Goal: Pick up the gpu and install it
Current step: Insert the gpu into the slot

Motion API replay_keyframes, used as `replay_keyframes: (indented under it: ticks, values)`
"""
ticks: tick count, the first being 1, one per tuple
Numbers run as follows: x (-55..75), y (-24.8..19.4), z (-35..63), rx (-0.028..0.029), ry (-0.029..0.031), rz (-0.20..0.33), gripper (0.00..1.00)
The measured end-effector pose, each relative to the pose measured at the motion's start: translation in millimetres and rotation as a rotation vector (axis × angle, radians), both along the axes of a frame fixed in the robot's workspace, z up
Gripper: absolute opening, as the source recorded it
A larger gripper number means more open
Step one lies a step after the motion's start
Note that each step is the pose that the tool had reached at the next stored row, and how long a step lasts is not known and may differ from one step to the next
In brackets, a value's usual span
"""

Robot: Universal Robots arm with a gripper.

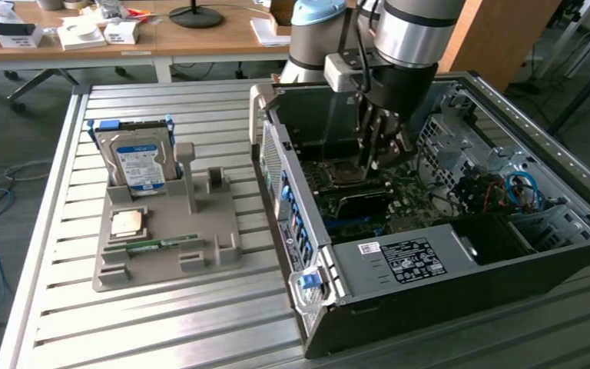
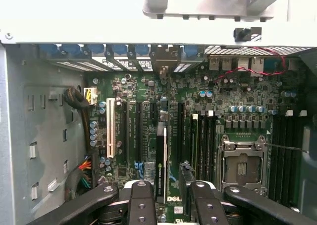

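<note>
Right now the claw (image 2: 172, 195) is down inside the open computer box (image 1: 285, 192), low over the green board (image 2: 143, 86). In the exterior view the claw (image 1: 382, 157) hangs near the back half of the box, well away from the grey tray (image 1: 162, 254) on the exterior view's left

The card (image 2: 160, 160) is right at the claw, not off to a side. In the wrist view it looks like a thin dark strip seen from its edge, with a pale line along it. One end sits at the claw, and its long side runs away from the claw toward the wall of the box with the plugs. It lines up with the long slots on the green board, the same way as the white slot (image 2: 110, 128) close by. I cannot tell if the claw is apart or clamped on the card, and I cannot tell if the card is fully down in a slot

The green board is bumpy and full of small parts. The square metal chip seat (image 2: 242, 163) is near on one side, so I think there is little room to wiggle

On the tray sit the hard drive (image 1: 139, 165) and the small green stick (image 1: 151, 244). The tray rests on a ribbed metal table (image 1: 120, 330)
</note>
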State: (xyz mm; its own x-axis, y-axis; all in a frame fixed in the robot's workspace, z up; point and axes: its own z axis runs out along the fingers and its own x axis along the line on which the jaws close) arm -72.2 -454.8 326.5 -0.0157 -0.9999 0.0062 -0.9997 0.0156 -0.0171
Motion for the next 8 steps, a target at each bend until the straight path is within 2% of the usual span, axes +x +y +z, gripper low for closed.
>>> replay_keyframes:
  ticks: [8]
  values:
    - [0.0, 0.0, 9.4, -0.0001, 0.0000, 0.000, 0.34]
